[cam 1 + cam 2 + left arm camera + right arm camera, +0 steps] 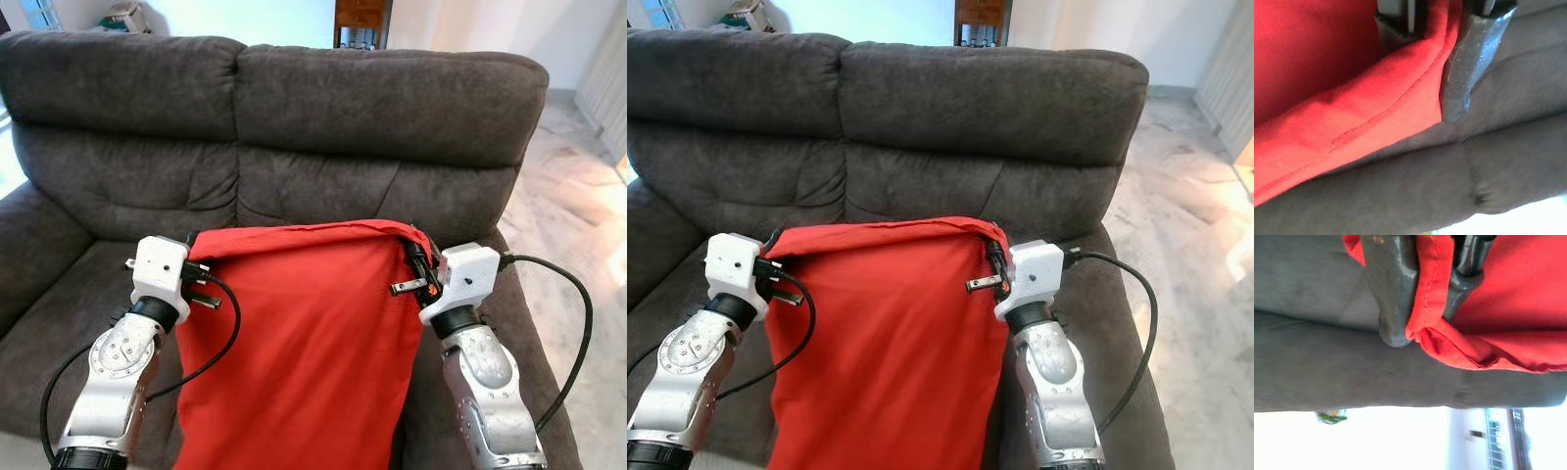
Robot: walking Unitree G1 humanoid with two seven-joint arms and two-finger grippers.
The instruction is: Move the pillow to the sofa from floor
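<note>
1. Grey sofa (pixel 118 392) cushions fill the space in front of you, and a pale marble floor (pixel 578 196) lies at the right of it.

2. Nearest to you hangs the red pillow (pixel 304 343). It is lifted off the floor and it hangs in front of the sofa seat, its top edge about level with the lower part of the backrest.

3. Your left gripper (pixel 1425 44) is clenched on the top left corner of the pillow. In the left wrist view the stitched hem passes between the two black fingers (pixel 1469 63).

4. Your right gripper (pixel 1425 289) is clenched on the top right corner in the same way. Here the cloth is bunched into a fold between the fingers (pixel 1393 293).

5. I judge that the two corner grips are chosen to keep the pillow spread flat and wide, so it does not fold or swing while you carry it over the seat.

6. The pillow seems soft and light, so only the hem carries its weight. A thin pinch like this could slip if you move fast.

7. Behind the sofa back I see a dark wooden cabinet (pixel 361 20) against a white wall.

8. I find no brand, label or readable writing on the pillow, the sofa or the arms.
</note>
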